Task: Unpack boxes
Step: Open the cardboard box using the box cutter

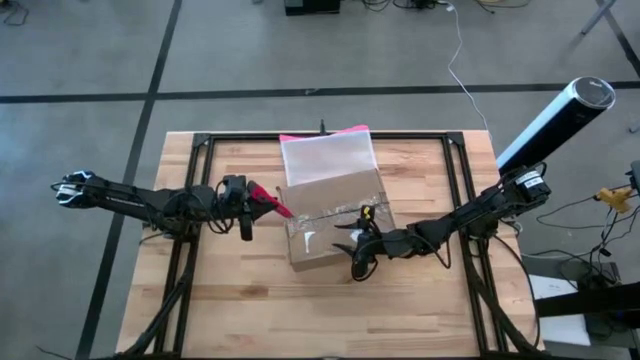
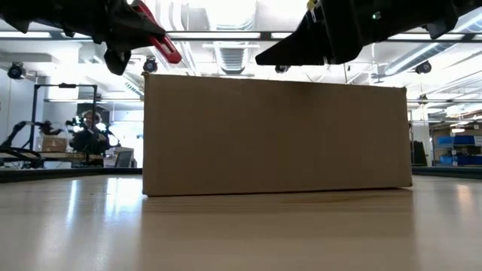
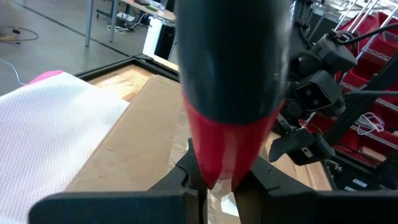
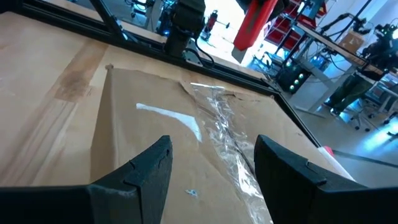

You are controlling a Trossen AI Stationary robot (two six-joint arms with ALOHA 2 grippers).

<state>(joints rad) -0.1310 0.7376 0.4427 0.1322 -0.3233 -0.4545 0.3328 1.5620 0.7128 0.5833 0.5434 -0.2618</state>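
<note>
On the wooden bench (image 1: pixel 240 300), near its middle, the brown cardboard box (image 1: pixel 325 235) lies closed, its taped seam (image 1: pixel 335 212) running across from the left arm's side to the right's, with a translucent pouch (image 1: pixel 328 155) resting on its far edge. Both arms flank it along that seam. Over the box's right end hovers the right claw (image 1: pixel 352 238), fingers apart and empty, the nearer of the two. Just off the left end, the left claw (image 1: pixel 262 201) is clamped on a red tool (image 1: pixel 278 206) whose tip points at the seam.
</note>
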